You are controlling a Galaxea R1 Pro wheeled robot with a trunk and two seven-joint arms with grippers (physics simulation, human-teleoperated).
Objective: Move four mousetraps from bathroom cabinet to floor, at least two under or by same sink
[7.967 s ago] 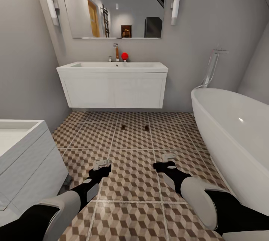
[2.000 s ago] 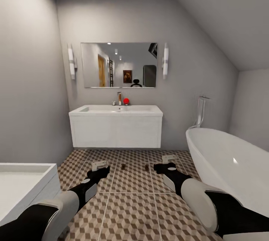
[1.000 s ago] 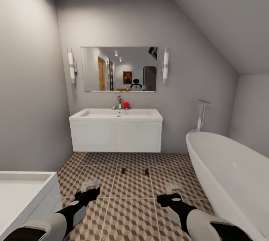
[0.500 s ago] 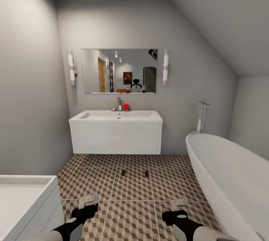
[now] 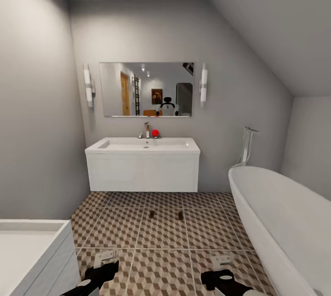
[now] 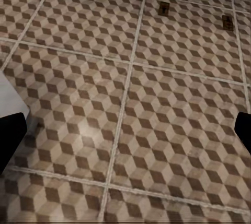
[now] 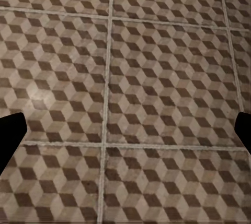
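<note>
Two mousetraps lie side by side on the bathroom floor, just in front of the white wall-hung sink. In the left wrist view the same mousetraps show as small tan boards on the cube-pattern tiles. My left gripper and right gripper hover high over the floor, well short of the traps. Both are open and empty: dark fingertips stand far apart with bare tiles between them. The cabinet is out of view.
An oval white bathtub with a chrome tap fills the right side. A narrower white boxy basin unit stands at the near left. A mirror hangs above the sink. Grey walls close in on the left and at the back.
The whole picture has shifted: the camera has drawn back from the sink and looks higher. Both arms now show lower in the picture. The two mousetraps lie where they were.
</note>
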